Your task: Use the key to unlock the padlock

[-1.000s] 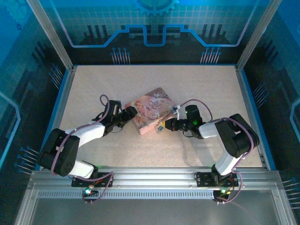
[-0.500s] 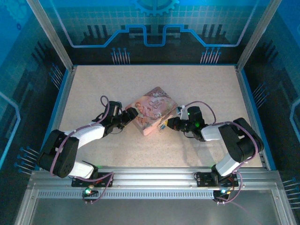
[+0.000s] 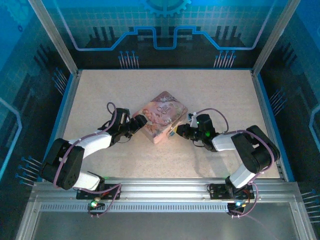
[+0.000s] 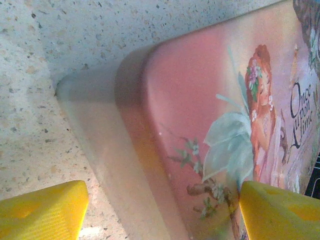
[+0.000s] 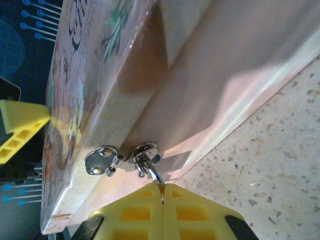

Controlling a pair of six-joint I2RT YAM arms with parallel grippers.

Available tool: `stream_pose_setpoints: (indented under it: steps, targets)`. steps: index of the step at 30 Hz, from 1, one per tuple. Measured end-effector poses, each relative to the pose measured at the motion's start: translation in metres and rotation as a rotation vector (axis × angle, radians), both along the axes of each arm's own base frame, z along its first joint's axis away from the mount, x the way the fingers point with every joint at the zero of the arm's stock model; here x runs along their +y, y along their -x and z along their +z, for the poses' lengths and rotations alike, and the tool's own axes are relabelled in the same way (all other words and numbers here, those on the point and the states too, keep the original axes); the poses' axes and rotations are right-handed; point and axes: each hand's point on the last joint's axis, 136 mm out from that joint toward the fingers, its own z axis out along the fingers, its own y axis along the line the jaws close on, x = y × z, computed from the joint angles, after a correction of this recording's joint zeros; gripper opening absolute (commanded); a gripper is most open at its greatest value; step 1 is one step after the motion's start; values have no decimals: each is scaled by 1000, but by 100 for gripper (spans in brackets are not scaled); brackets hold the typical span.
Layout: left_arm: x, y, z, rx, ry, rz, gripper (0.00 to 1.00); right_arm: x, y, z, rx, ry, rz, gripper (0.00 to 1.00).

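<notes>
While the pink tin (image 3: 162,116) lay mid-bench (image 3: 100,95) | left tool (image 4: 161,200) wide, straddling the tin's left corner | right tool (image 5: 162,192) clamped tight, pads together, at its near-right side | padlock (image 5: 151,171) silvery shackle hung from the hasp (image 5: 102,161), meeting those tips.

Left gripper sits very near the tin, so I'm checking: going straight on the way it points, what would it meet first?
Probably the pink tin, its rounded corner lying just ahead of the left gripper; depth is unclear.
</notes>
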Motion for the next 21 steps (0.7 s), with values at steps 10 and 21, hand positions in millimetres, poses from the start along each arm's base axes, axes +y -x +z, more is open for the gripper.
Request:
stream_pose_setpoints:
  steps: [10,21]
  targets:
    - [0,0,0,0,0,0,81,-12,-12,3,-10,-3,-51,0]
    - [5,-1,-1,-2,3,6,81,-33,-20,6,-34,49,-77,0]
